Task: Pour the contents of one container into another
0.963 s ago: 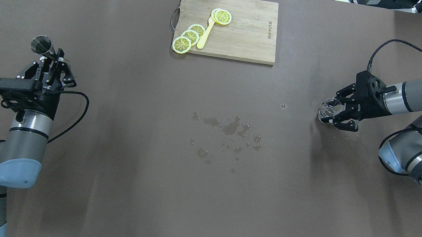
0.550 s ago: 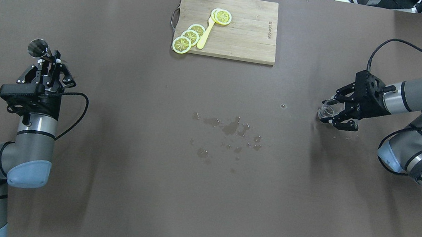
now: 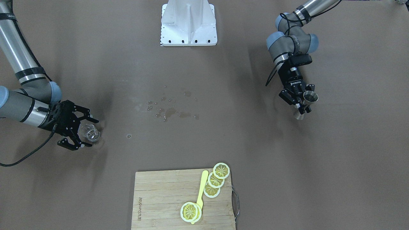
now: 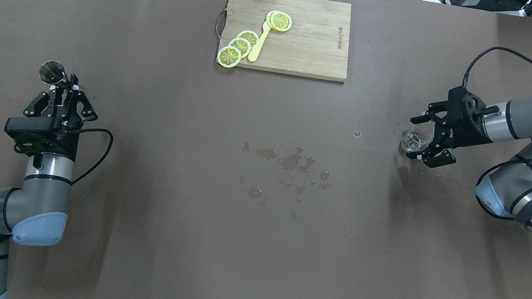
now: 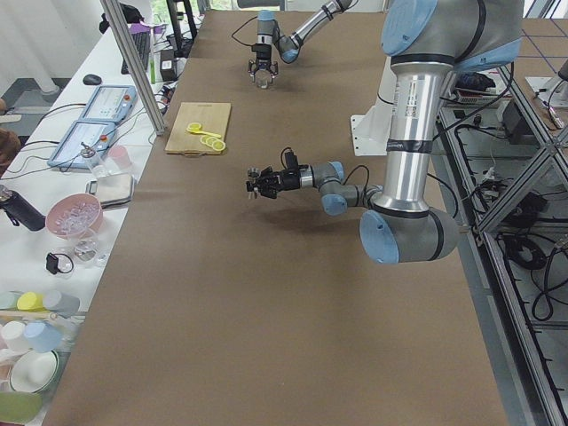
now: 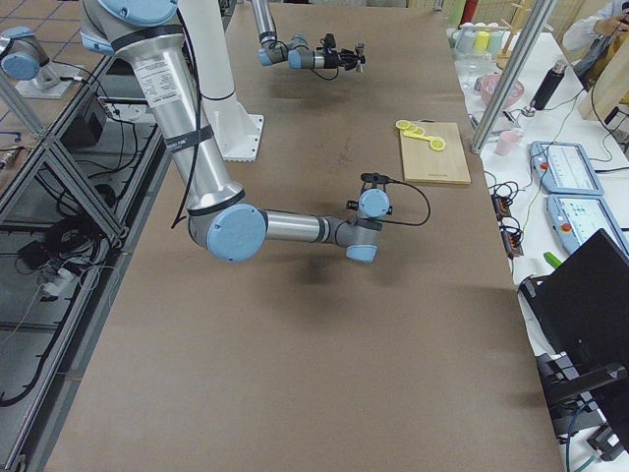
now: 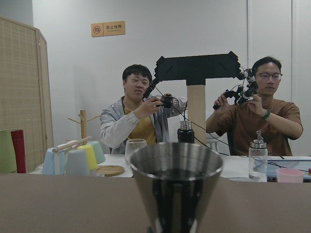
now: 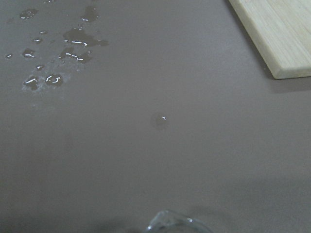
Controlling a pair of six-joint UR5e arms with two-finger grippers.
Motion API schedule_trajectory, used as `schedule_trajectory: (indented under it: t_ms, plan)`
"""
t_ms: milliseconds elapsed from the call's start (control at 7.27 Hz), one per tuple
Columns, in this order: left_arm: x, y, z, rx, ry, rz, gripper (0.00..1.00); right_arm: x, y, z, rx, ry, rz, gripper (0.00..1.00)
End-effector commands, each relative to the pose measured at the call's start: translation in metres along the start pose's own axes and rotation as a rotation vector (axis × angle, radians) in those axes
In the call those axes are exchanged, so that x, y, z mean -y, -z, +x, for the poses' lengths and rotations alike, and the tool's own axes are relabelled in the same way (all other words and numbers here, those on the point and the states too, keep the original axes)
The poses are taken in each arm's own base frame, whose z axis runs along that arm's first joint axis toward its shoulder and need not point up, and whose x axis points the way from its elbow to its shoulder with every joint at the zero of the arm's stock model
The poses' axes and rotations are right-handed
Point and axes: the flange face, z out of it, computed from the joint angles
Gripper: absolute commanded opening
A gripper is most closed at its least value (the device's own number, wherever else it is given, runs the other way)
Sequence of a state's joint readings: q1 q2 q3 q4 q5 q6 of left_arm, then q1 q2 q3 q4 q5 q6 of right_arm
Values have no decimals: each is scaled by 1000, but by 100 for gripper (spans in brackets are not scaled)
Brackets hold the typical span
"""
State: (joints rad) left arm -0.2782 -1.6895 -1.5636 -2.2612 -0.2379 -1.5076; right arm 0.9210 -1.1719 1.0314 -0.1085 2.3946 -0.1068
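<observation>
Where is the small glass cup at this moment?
In the overhead view the glass cup is far right, between the fingers of the right gripper, right of the spilled drops.

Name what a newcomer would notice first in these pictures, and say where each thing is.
Far apart, the left arm grips a metal measuring cup in its jaws and the right arm has its open jaws around a glass cup. Wet splashes lie between; lemon slices sit on a far cutting board.
</observation>
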Motion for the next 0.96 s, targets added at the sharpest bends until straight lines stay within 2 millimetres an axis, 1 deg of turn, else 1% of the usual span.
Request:
schedule_trajectory:
  t_ms: [0,138,275,413,550,688,825]
  plan:
    - [-9,20,1,-26,-7,13,0,19,21,8,-24,-10,27,99]
    - [-22,34,-1,-44,21,26,0,34,33,5,-27,-20,30,99]
    - [-28,36,-4,-44,40,47,0,48,53,13,-21,-38,26,99]
    - [-30,36,-3,-42,33,52,0,63,77,24,-31,-64,15,99]
    - [-30,38,-4,-44,34,49,0,68,96,34,-28,-113,-8,100]
    - [-37,50,-1,-60,23,33,0,68,120,49,-67,-146,-23,100]
    - [-41,55,-2,-68,14,28,0,70,135,63,-91,-219,-61,100]
